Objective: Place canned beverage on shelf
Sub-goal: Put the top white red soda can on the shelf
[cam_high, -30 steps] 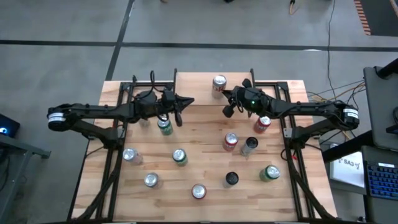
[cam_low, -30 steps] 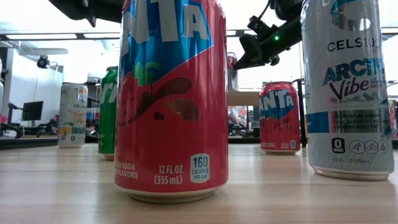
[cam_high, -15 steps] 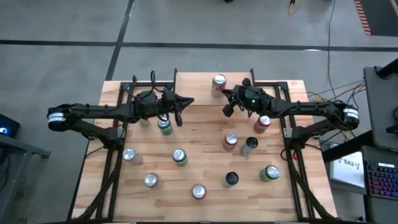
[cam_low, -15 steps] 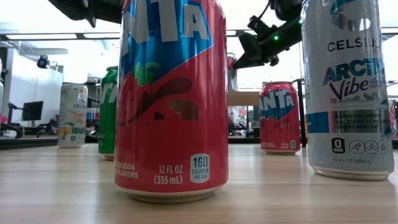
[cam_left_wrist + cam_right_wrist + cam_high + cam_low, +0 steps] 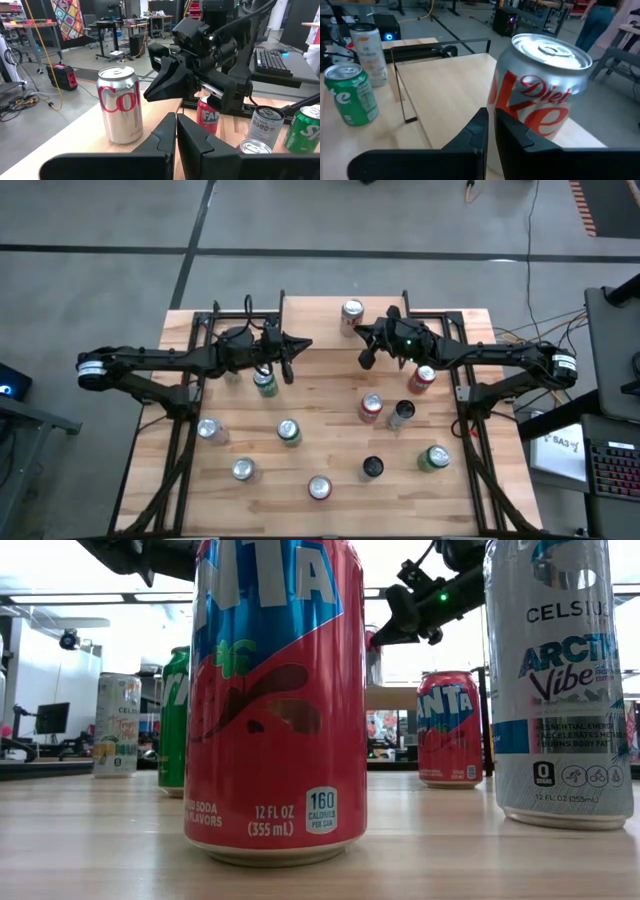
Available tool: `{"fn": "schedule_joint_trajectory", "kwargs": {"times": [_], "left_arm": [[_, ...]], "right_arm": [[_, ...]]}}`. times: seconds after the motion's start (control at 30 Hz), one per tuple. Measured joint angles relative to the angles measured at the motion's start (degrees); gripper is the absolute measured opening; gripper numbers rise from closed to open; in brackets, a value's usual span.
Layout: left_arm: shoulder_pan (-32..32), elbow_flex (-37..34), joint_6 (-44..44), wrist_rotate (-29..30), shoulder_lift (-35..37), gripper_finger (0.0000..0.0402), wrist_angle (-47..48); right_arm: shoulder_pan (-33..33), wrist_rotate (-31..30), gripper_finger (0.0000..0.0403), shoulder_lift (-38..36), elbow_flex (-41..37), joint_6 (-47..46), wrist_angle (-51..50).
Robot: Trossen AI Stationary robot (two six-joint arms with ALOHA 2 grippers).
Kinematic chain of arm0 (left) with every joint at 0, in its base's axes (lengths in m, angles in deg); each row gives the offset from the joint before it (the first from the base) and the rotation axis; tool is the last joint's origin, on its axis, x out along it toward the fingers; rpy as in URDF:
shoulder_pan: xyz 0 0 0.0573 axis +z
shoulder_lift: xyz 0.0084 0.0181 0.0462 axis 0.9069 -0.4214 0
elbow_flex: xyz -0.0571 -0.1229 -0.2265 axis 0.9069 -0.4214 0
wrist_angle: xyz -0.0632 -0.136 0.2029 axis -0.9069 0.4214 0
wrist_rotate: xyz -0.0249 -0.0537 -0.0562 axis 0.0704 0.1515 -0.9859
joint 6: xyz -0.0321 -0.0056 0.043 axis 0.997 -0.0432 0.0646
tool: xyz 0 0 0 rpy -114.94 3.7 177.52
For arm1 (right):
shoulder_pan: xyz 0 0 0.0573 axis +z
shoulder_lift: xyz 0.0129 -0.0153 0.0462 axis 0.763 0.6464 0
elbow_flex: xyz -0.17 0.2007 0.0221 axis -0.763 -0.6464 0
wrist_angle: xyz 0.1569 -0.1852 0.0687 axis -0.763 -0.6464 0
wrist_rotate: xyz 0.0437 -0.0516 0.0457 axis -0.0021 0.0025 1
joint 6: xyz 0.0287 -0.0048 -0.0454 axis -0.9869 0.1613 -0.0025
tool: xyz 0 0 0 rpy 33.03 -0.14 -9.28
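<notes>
On the shelf (image 5: 330, 313), at the table's far edge, one Diet Coke can (image 5: 352, 312) already stands upright. Right gripper (image 5: 366, 358) hangs just beside it, a little toward the table's middle, fingers pinched together with nothing between them; its wrist view shows the can close ahead and clear of the fingertips. Left gripper (image 5: 288, 368) hovers over the left-centre, also clamped on nothing, right next to a green can (image 5: 264, 383) below it.

Other cans stand spread over the table (image 5: 330, 400): a red one (image 5: 371, 407) mid-right, another red one (image 5: 421, 379) under the right arm, a green one (image 5: 434, 458) nearer the front.

Judgement: one placement looks finished and neither arm has started a new pick. Next move calls for spreading the fingers first, then lining up square over an upright can, probably the green can by the left gripper, and coming down without nudging neighbours. The shelf top has free room left of the Diet Coke can.
</notes>
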Motion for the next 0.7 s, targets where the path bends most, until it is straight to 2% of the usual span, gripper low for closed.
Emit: {"fn": "schedule_joint_trajectory", "kwargs": {"times": [0.7], "left_arm": [[0.0, 0.3, 0.0, 0.0, -1.0, 0.0000, -0.6]], "right_arm": [[0.0, 0.0, 0.0022, 0.0, 0.0, 3.5, 3.6]]}}
